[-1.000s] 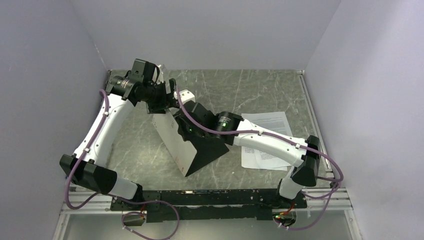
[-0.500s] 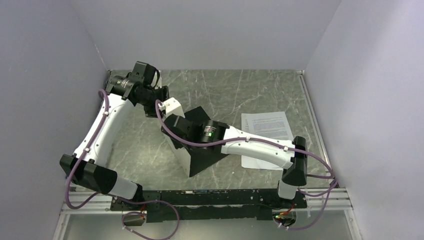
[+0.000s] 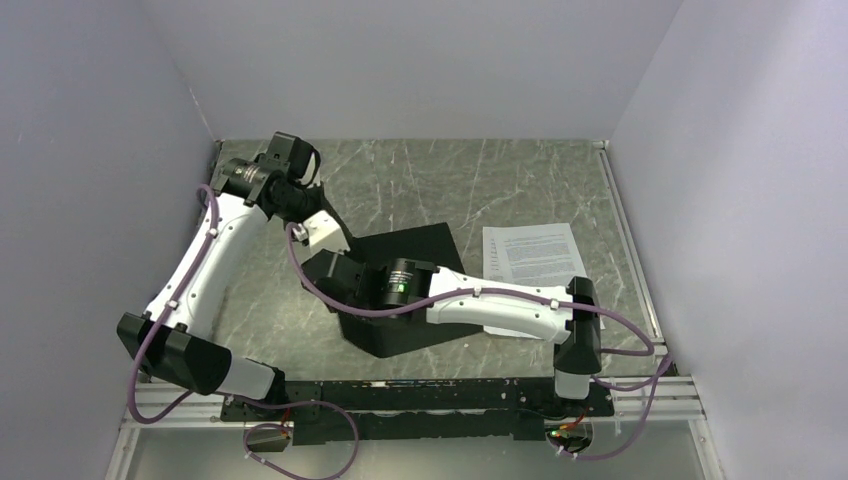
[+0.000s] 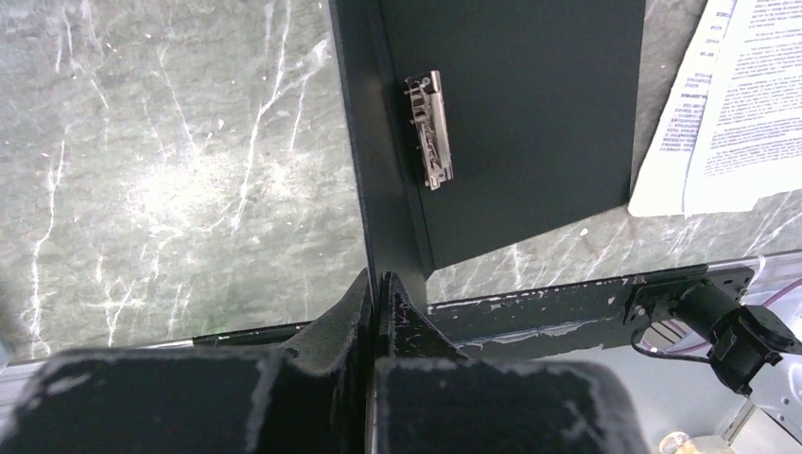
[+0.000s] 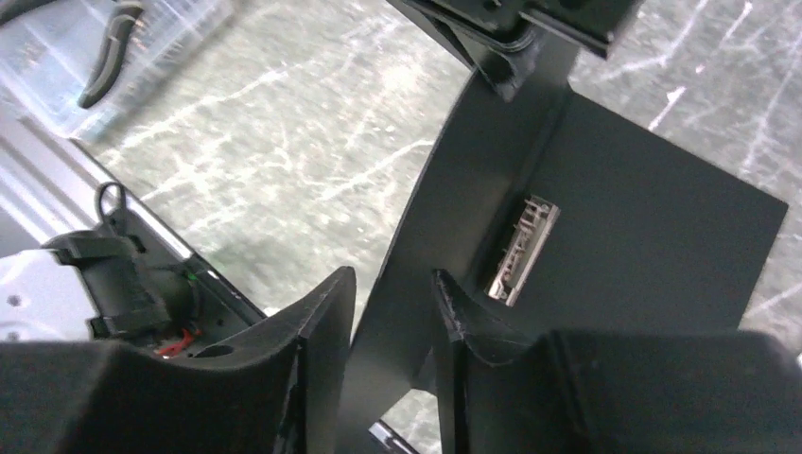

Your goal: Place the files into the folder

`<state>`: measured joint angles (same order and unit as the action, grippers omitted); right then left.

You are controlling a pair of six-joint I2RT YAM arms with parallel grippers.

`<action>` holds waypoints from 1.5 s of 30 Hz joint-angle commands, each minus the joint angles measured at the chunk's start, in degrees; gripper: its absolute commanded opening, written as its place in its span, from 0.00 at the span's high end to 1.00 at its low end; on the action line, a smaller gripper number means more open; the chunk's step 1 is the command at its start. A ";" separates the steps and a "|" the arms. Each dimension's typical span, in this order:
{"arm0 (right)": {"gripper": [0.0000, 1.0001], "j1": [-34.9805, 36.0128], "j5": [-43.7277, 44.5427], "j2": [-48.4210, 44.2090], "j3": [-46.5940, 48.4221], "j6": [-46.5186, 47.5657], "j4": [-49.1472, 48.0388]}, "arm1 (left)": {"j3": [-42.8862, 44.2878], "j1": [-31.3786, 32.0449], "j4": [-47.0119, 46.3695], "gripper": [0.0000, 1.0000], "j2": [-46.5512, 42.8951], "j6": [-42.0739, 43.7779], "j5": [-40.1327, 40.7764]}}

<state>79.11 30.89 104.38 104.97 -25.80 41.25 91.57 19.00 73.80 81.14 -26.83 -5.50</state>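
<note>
The folder (image 3: 415,262) lies open on the marble table, its black inside and metal clip (image 4: 430,128) facing up. Its cover (image 4: 374,142) stands upright along the left side. My left gripper (image 4: 378,286) is shut on the cover's far edge, and in the top view the left gripper (image 3: 337,237) sits at the folder's far left corner. My right gripper (image 5: 395,284) is open, its fingers (image 5: 326,312) straddling the cover (image 5: 454,189) with a gap showing. The files (image 3: 530,255), white printed sheets, lie flat to the right of the folder.
The right arm (image 3: 490,305) stretches across the folder's near half and over the near end of the files. A black rail (image 4: 567,303) runs along the table's near edge. A clear box holding pliers (image 5: 118,38) sits at the table's near left corner. Grey walls enclose three sides.
The cover has swung from leaning over the folder to upright, baring the black inside. My left gripper closed on the cover's edge. The right gripper moved nearer and loosened its hold.
</note>
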 commanded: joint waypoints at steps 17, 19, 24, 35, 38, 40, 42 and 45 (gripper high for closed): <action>0.10 -3.86 0.51 -26.68 -25.35 -1.96 -12.59 | -6.50 -1.08 -9.09 0.97 -2.10 0.10 8.25; 0.08 -5.61 -1.16 -26.79 -27.83 -3.17 -12.56 | -7.40 -1.52 -10.10 0.97 -2.40 -0.17 8.46; 0.06 -11.42 -9.16 -25.87 -35.26 -6.62 -16.19 | -9.23 -3.63 -12.72 0.97 -3.40 -1.30 9.45; 0.00 -13.80 -11.86 -15.64 -37.97 -12.37 -19.43 | -17.76 -12.72 -20.87 0.97 -3.81 -6.39 6.06; 0.00 -14.24 -11.56 -12.25 -36.62 -13.16 -18.98 | -20.74 -15.44 -23.59 0.97 -4.50 -7.78 3.57; 0.00 -14.78 -11.79 -10.48 -35.96 -13.52 -19.09 | -22.08 -16.69 -24.50 0.97 -4.40 -7.93 2.86; 0.00 -15.53 -13.04 -8.93 -35.73 -13.65 -20.07 | -23.07 -17.53 -24.78 0.97 -3.96 -7.76 2.55; 0.00 -16.29 -15.26 -6.06 -35.14 -13.98 -21.47 | -24.69 -18.40 -25.87 0.97 -3.56 -7.55 2.03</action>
<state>63.92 17.89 96.60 66.59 -38.28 23.40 69.12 1.65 50.52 77.17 -33.82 -4.54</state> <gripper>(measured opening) 0.994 0.048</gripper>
